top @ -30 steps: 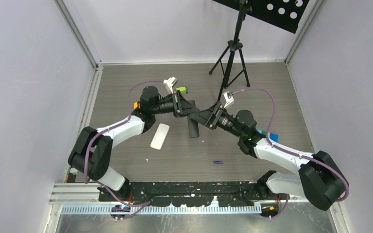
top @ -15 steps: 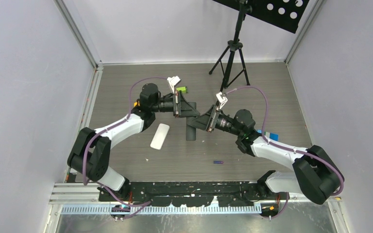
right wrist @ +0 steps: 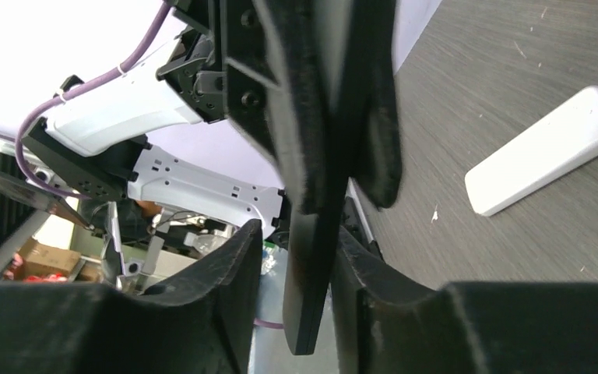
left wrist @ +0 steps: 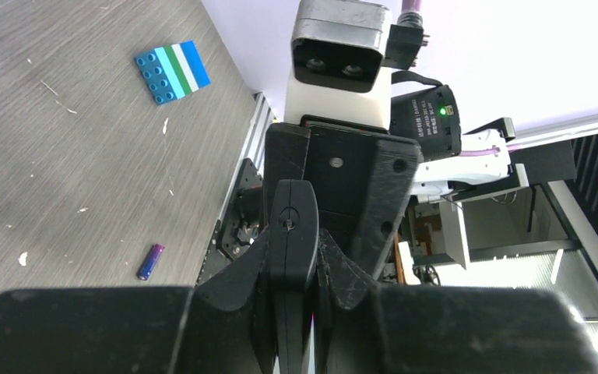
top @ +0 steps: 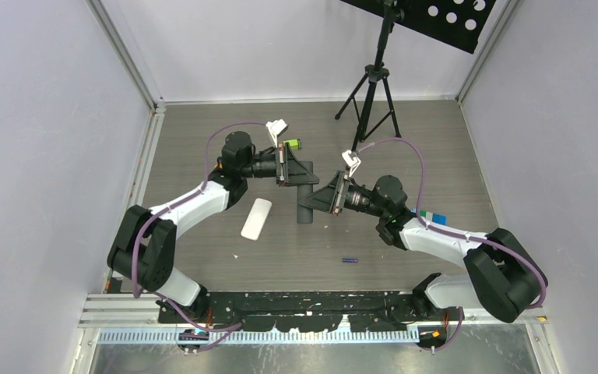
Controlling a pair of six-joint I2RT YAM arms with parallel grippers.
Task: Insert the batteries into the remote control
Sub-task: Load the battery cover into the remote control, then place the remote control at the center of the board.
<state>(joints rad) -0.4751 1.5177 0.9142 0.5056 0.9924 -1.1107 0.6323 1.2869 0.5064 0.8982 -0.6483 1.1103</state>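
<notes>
Remote control, flat black slab: left tool clamps it; right tool straddles, grip unclear.

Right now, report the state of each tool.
Left tool: shut on the remote control.
Right tool: around the remote control, gap showing on one side; grip cannot be told.

Slim black remote aloft; blue-purple battery and green battery flat, apart.

I can read nothing for certain: the tiny white print on the black motor housing, just right of the other arm's wrist camera, is too fine
</notes>
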